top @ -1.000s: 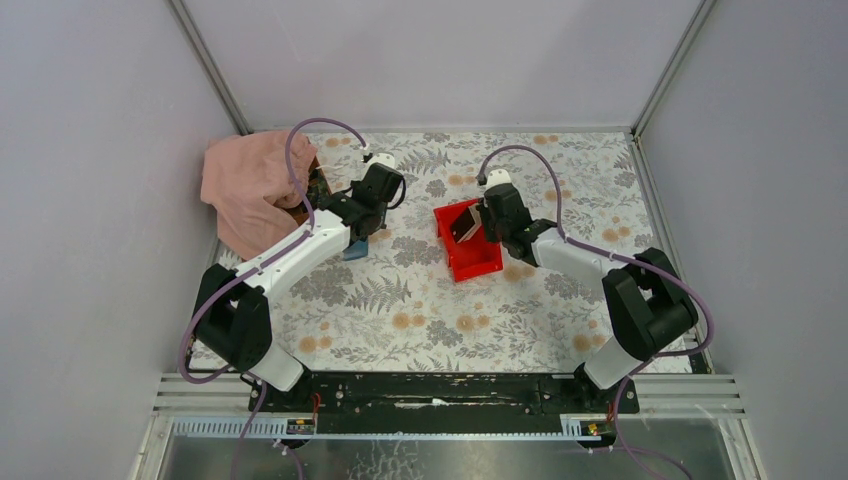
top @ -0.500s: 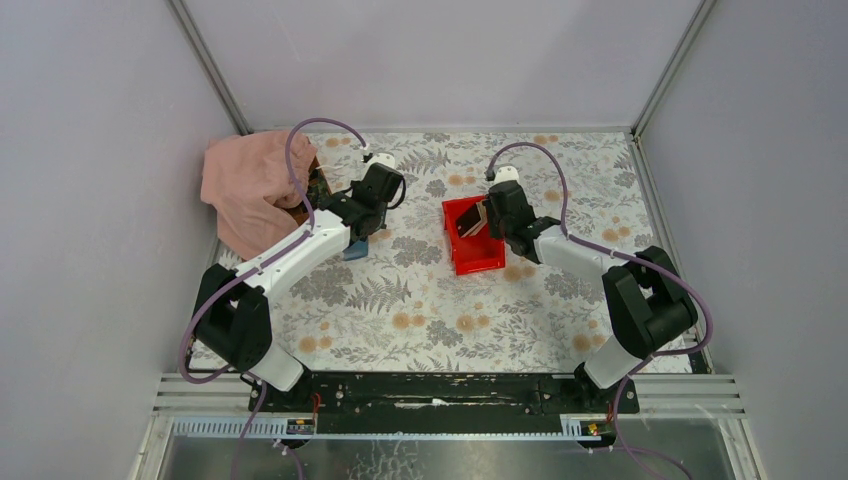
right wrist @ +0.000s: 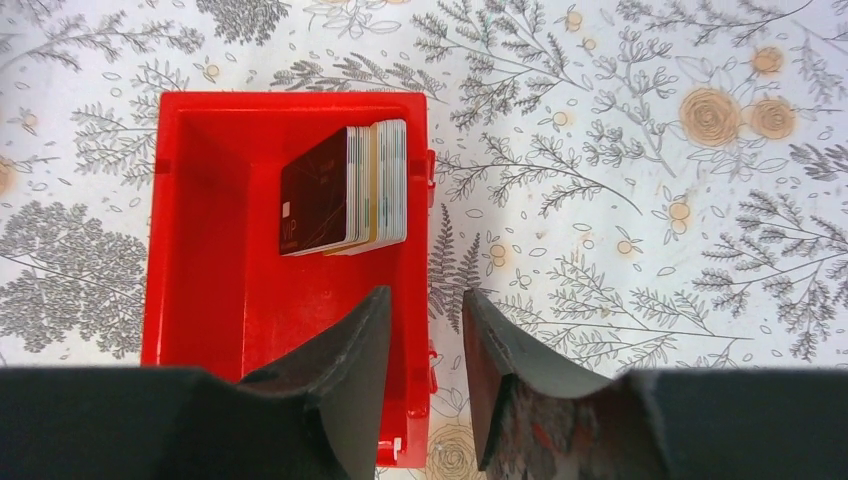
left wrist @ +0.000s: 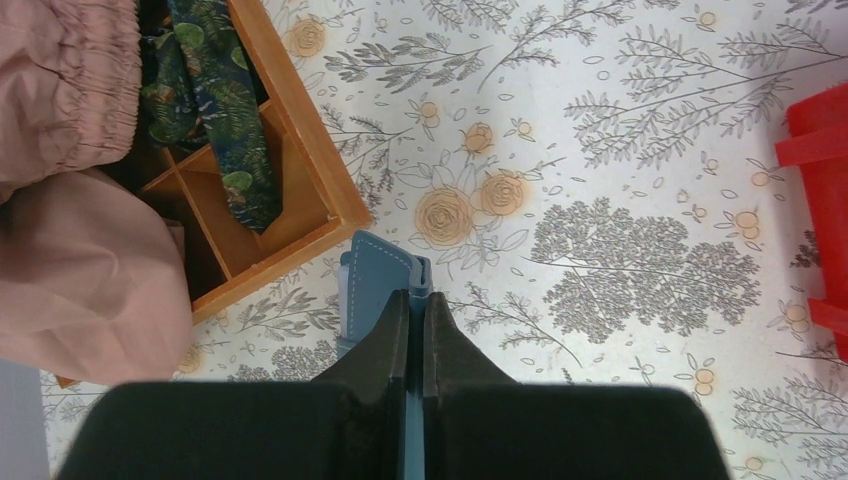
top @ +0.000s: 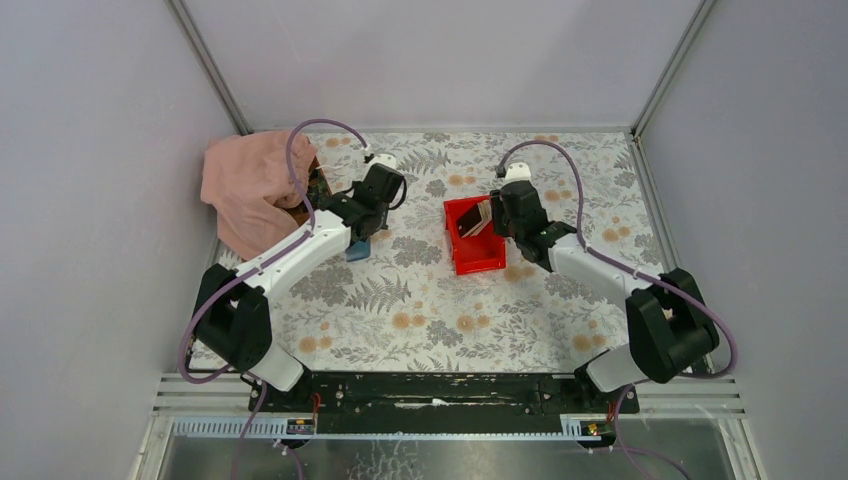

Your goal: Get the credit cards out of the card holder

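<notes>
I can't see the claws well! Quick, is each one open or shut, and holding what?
Left gripper: shut on the blue card holder.
Right gripper: open, empty; credit cards sit in the red bin.

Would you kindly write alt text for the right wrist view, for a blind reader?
A stack of credit cards sits inside a red bin, against one wall, on a floral tablecloth; the open, empty right gripper hovers over that wall.

Stacked credit cards (right wrist: 345, 190) on edge in the red bin (right wrist: 215, 290); blue card holder (left wrist: 378, 283) in the left gripper (left wrist: 417, 298).
</notes>
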Available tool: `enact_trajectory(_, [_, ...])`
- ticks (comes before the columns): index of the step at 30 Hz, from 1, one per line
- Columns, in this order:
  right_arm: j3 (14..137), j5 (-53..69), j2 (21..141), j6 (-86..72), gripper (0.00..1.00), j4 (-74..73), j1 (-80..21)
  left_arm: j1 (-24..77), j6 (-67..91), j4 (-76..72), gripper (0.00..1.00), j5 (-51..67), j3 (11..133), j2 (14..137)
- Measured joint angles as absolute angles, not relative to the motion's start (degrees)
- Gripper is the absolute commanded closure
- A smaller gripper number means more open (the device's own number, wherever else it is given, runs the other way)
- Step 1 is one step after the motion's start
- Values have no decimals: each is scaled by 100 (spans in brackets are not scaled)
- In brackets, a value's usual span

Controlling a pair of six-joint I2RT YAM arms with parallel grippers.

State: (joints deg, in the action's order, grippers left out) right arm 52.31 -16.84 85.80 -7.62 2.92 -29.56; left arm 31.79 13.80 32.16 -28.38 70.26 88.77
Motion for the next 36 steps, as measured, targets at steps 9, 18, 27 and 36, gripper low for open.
enact_trajectory(9, [4886,-1732,7970,-777,25,565,-2954,3968,2263,3417,100,-2836,7057,8879])
enact_trajectory(18, [4794,-1734,7968,-779,20,679,-2950,5308,3739,3240,100,-2974,5714,8831])
enact_trajectory(27, [4764,-1732,7968,-781,8,722,-2950,6665,4331,3129,57,-3745,5642,9677])
enact_trajectory(36, [4565,-1743,7795,-784,23,843,-2950,7109,5033,3124,0,-4209,5640,9537])
